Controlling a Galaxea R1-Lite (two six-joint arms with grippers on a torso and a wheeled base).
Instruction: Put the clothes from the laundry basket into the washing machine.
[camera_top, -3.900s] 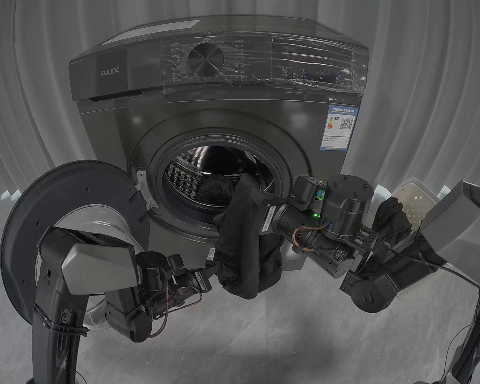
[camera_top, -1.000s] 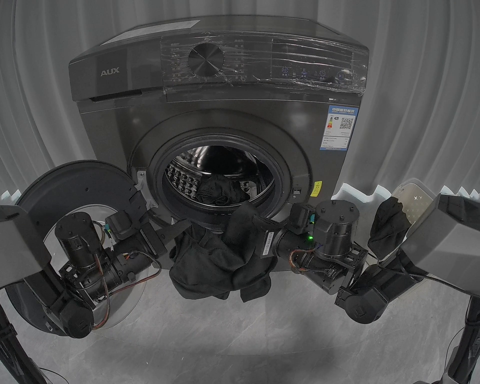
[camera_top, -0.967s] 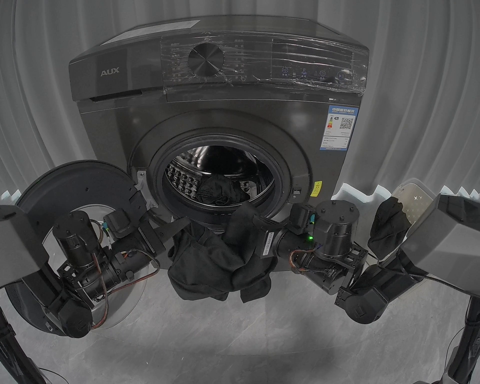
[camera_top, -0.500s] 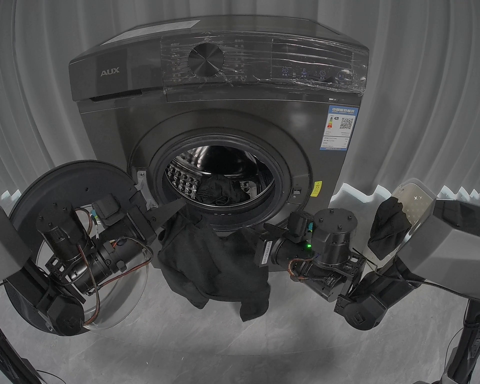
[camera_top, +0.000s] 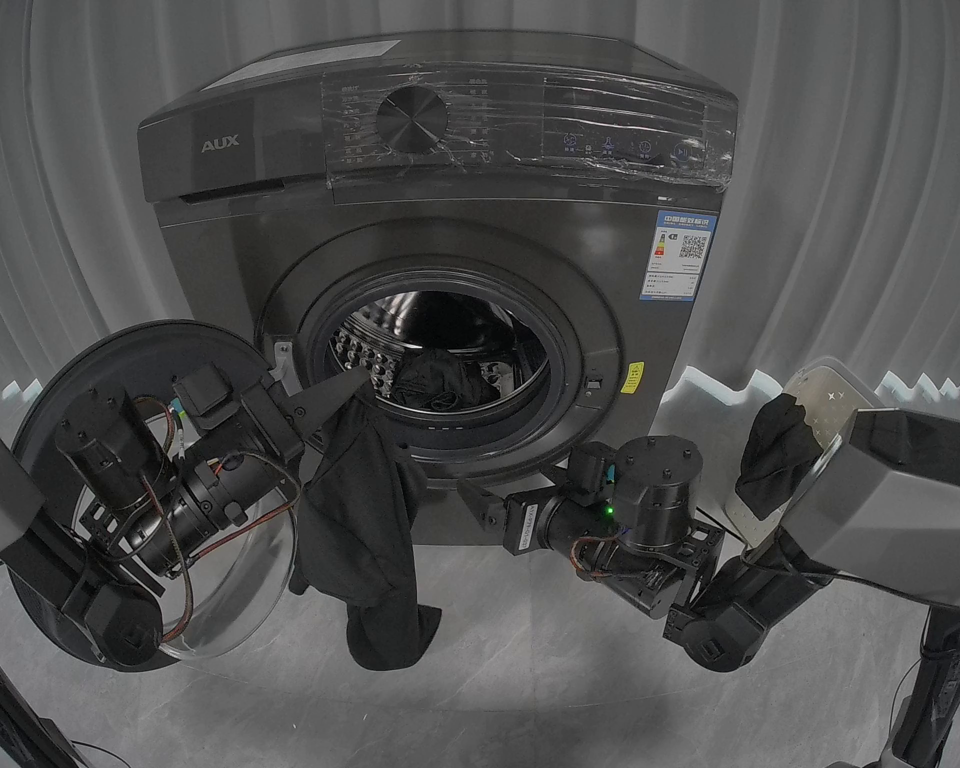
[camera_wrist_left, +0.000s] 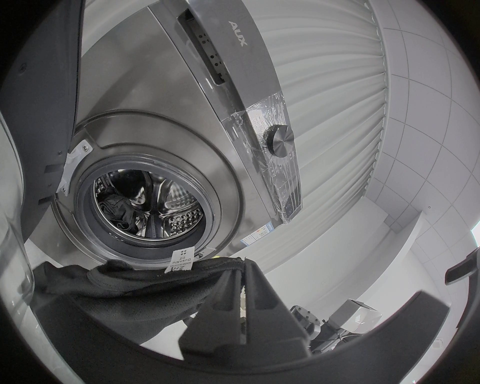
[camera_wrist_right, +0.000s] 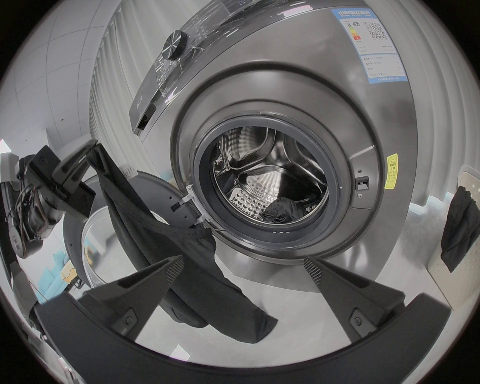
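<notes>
Hanging from the left gripper (camera_top: 352, 386), a black garment (camera_top: 355, 520) sits at the left rim of the washing machine (camera_top: 440, 200) opening. The fingers are pinched shut on its top edge. The cloth drops in one long fold down the machine's front. Its lower end is near or on the floor; cannot tell which. The right gripper (camera_top: 478, 500) is low in front of the machine, below the opening, spread wide and holding nothing. Dark clothes (camera_top: 435, 380) lie inside the drum. Another dark piece (camera_top: 775, 450) drapes over the laundry basket (camera_top: 835, 395) to the machine's right. Risks, as judged:

1. The hold is a single pinch on an edge, so a quick swing toward the drum could pull the fabric free.
2. Most of the length hangs below the opening. If only the top goes in, the tail could drag over the lip and pull the garment back out, or stay trapped across the seal.
3. The open door (camera_top: 150, 370) stands close by the left arm at the machine's left, so a wide lift could strike it.
4. The trailing end may catch on the right gripper.
</notes>
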